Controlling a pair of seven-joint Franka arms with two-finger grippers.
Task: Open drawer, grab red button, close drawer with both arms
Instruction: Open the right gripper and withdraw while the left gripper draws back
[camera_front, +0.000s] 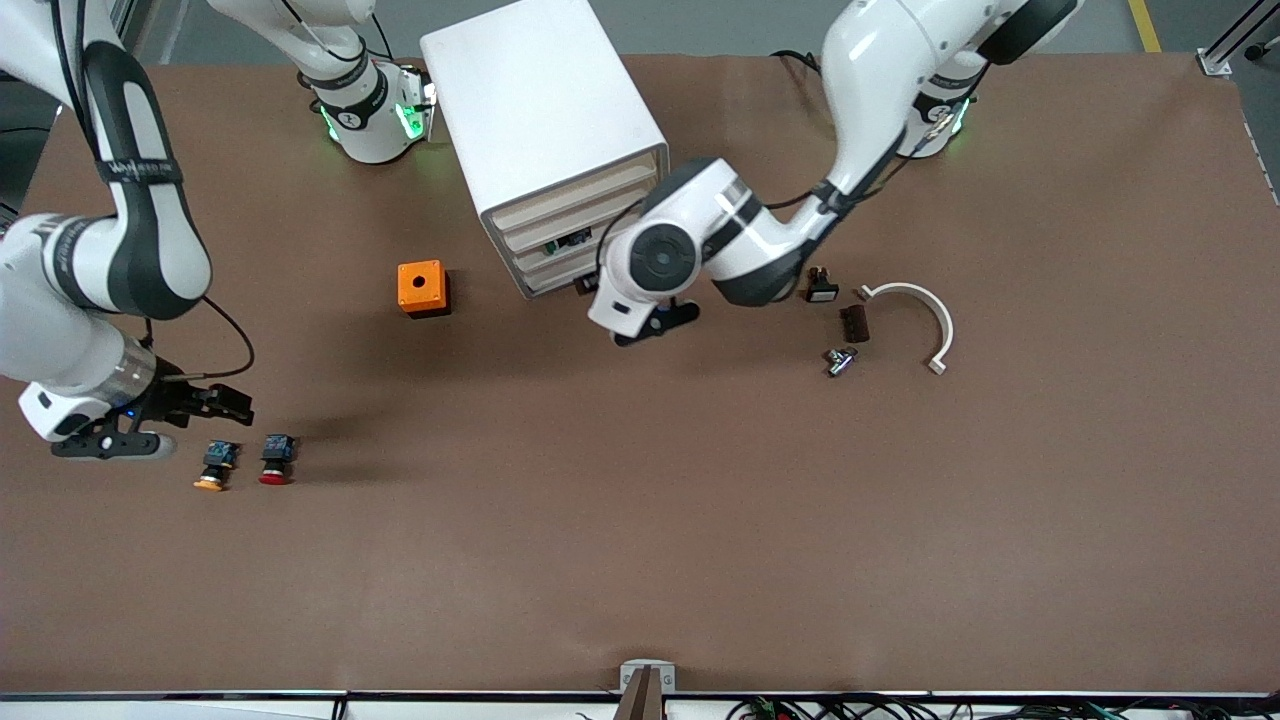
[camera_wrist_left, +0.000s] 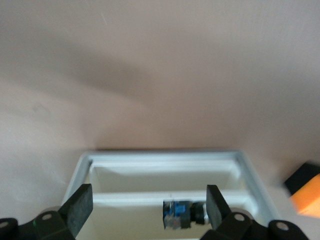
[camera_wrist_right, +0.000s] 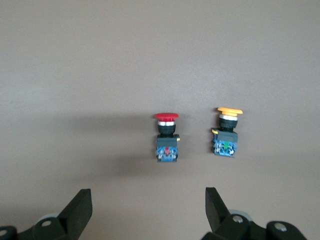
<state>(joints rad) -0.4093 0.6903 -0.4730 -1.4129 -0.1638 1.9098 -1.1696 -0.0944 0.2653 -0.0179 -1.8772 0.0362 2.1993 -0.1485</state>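
Observation:
The red-capped button (camera_front: 276, 460) (camera_wrist_right: 167, 135) lies on its side on the brown table, near the right arm's end. My right gripper (camera_front: 200, 425) (camera_wrist_right: 148, 202) hangs just beside it, open, with nothing between its fingers. The white cabinet (camera_front: 540, 110) stands at the middle of the table. Its white drawers are shut, and a small blue-and-black part (camera_wrist_left: 182, 214) lies at their front. My left gripper (camera_front: 655, 325) (camera_wrist_left: 148, 202) is in front of the cabinet, open and holding nothing. In the front view the left arm covers only a small part of the drawers.
An orange-capped button (camera_front: 213, 467) (camera_wrist_right: 227, 132) lies right next to the red one. An orange box with a hole (camera_front: 423, 288) sits beside the cabinet. Toward the left arm's end lie a white curved piece (camera_front: 941, 311) and small dark and metal parts (camera_front: 853, 322).

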